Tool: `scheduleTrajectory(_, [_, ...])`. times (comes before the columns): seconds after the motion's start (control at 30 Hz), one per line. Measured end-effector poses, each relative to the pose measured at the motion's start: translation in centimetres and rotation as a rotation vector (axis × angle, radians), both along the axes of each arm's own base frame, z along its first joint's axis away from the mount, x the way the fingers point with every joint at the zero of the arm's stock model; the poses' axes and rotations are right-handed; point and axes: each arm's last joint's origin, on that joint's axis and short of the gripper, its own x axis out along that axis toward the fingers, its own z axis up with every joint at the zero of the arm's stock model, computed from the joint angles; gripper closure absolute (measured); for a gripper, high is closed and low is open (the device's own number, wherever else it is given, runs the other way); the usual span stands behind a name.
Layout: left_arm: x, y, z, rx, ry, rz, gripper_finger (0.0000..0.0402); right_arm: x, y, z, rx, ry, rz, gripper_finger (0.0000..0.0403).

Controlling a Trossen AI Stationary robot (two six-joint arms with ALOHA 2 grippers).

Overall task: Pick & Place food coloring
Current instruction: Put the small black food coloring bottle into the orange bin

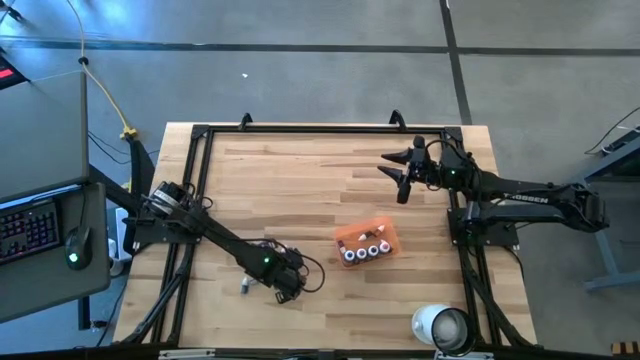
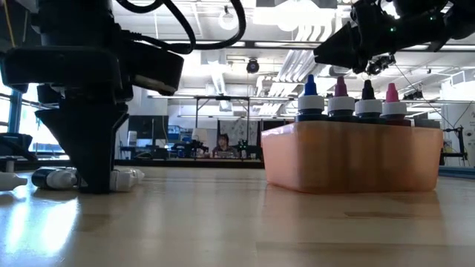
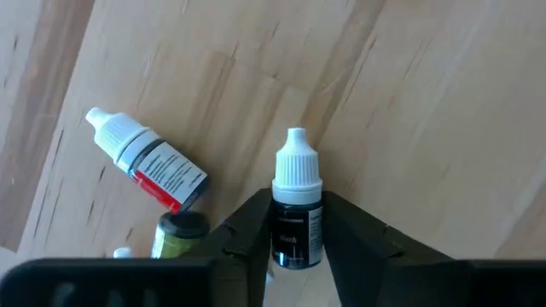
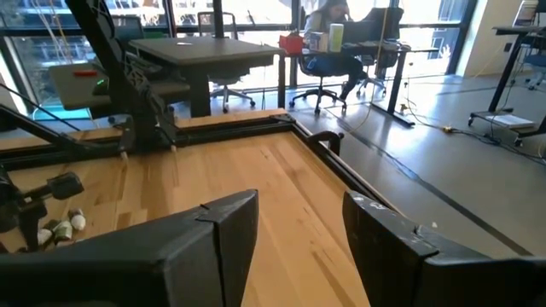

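Loose food coloring bottles lie on their sides on the wooden table near its front left. One has a white cap and a dark label; my left gripper comes down over it and is shut on it. Beside it lie a red-labelled bottle and a dark-capped one. Several more bottles stand upright in the orange tray at the table's middle right. My right gripper hangs open above the far right of the table, holding nothing. My left gripper pinches the dark-labelled body of the white-capped bottle between its two fingers, just below the cap. The fingers come steeply from above and stand on either side of the body. The bottle's cap sticks out past the fingertips; the bottle looks to be lying on the table.
A big white round cup stands at the near right corner. A black frame runs round the table's edges. Bare wood lies between the loose bottles and the tray.
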Motion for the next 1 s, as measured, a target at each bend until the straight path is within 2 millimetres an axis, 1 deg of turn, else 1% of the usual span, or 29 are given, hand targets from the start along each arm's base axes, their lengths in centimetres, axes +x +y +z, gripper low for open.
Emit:
scheduleTrajectory(0.1, [0.3,0.1,0.1,-0.008,-0.020,0.002,0.0330,0.0,0.0,0.0,0.000,0.000,0.000,0.0236])
scheduleTrajectory(0.2, [1.3,0.6,0.8,-0.009,-0.071,0.022,0.0336,0.0,0.0,0.0,-0.001,-0.001,-0.001,0.0236])
scheduleTrajectory(0.27, [2.5,1.3,2.0,0.020,-0.136,0.020,0.0330,0.0,0.0,0.0,-0.002,-0.002,0.000,0.0236])
scheduleTrajectory(0.37, [4.6,2.5,4.2,0.091,-0.242,-0.050,0.0318,0.0,0.0,0.0,-0.002,-0.002,-0.002,0.0236])
scheduleTrajectory(0.5, [7.2,5.2,7.4,0.191,-0.326,-0.148,0.0312,0.0,0.0,0.0,-0.003,-0.001,-0.002,0.0236])
scheduleTrajectory(0.57, [8.3,6.9,8.4,0.232,-0.366,-0.172,0.0312,0.0,0.0,-0.1,0.000,0.008,-0.003,0.0236])
scheduleTrajectory(0.67, [9.6,9.3,9.4,0.267,-0.431,-0.215,0.0311,0.0,0.0,-0.1,0.000,0.010,-0.003,0.0236])
scheduleTrajectory(0.73, [10.2,10.8,9.6,0.244,-0.466,-0.247,0.0311,0.0,0.0,-0.1,0.000,0.010,-0.004,0.0236])
scheduleTrajectory(0.83, [11.6,12.3,8.5,0.158,-0.520,-0.314,0.0311,0.0,0.0,-0.1,-0.010,0.013,-0.003,0.0236])
scheduleTrajectory(0.93, [12.9,12.5,6.6,0.105,-0.544,-0.394,0.0310,0.0,0.0,-0.1,-0.028,0.023,-0.001,0.0236])
scheduleTrajectory(1.0, [13.1,12.4,6.1,0.104,-0.541,-0.413,0.0310,0.0,0.0,-0.1,-0.030,0.025,-0.001,0.0236])
